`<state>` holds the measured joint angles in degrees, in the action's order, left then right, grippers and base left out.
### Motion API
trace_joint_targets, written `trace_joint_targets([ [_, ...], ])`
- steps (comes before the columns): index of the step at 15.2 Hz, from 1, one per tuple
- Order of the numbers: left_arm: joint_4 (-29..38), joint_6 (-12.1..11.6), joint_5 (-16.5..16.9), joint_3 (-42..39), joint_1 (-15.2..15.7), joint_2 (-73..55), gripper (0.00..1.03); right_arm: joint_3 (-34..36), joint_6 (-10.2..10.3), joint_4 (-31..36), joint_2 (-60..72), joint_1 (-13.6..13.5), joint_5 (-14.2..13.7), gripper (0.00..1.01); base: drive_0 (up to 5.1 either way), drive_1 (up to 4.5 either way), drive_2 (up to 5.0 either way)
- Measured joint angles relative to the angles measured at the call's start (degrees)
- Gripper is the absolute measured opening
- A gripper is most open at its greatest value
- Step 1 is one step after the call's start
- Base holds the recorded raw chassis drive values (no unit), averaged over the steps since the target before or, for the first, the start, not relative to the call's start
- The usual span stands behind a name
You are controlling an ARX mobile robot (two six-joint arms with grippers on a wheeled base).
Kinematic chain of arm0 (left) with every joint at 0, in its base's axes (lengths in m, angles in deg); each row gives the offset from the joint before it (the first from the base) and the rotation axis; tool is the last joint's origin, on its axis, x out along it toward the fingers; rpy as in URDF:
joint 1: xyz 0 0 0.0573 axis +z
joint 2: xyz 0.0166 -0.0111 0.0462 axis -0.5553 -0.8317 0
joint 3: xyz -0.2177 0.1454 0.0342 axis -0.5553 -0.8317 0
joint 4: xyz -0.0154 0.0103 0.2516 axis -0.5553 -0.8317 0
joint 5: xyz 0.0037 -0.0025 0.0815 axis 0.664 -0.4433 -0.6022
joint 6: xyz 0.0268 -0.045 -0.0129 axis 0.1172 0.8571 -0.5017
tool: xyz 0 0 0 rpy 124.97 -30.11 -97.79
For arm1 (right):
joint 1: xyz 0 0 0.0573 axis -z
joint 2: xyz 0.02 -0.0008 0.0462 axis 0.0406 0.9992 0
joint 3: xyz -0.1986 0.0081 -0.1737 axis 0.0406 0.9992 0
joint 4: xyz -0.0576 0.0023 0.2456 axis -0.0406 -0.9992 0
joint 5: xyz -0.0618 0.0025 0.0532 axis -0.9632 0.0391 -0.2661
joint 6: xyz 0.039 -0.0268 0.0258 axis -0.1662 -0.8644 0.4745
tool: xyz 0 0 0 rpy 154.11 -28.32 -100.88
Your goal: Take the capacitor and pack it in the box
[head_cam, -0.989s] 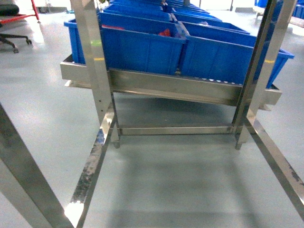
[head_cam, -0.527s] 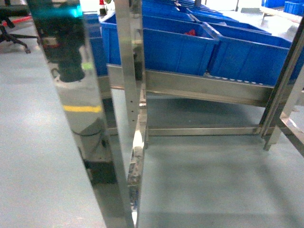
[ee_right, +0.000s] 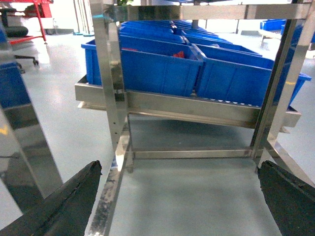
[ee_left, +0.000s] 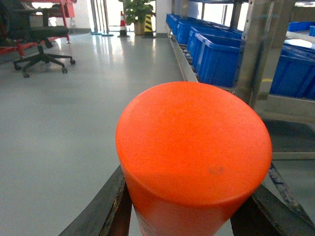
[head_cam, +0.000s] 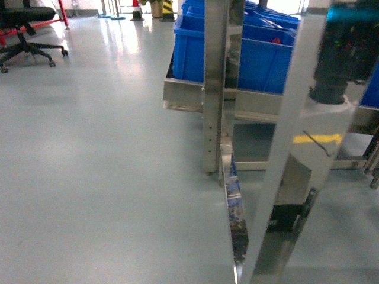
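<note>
While clamped on an orange capacitor [ee_left: 193,162], left hand [ee_left: 187,216]; right hand [ee_right: 179,196] spread wide, holding nothing.

Head slants down at floor; wrists level; all share blue bins [head_cam: 260,56].

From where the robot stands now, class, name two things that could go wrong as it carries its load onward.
1. The left gripper holds the orange capacitor between only two fingers; a jolt might shake it loose.
2. The steel rack post and blue bins stand close ahead; turning could clip them.
3. The box is not in view.
</note>
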<state>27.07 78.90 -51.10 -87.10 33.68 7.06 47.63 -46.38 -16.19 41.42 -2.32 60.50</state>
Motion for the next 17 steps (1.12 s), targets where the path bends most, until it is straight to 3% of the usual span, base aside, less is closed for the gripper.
trace_joint_targets([
  [17, 0.02, 0.00, 0.04, 0.00, 0.00, 0.00, 0.44, 0.00, 0.00, -0.20, 0.00, 0.00, 0.00, 0.98, -5.0, 2.48, 2.5],
])
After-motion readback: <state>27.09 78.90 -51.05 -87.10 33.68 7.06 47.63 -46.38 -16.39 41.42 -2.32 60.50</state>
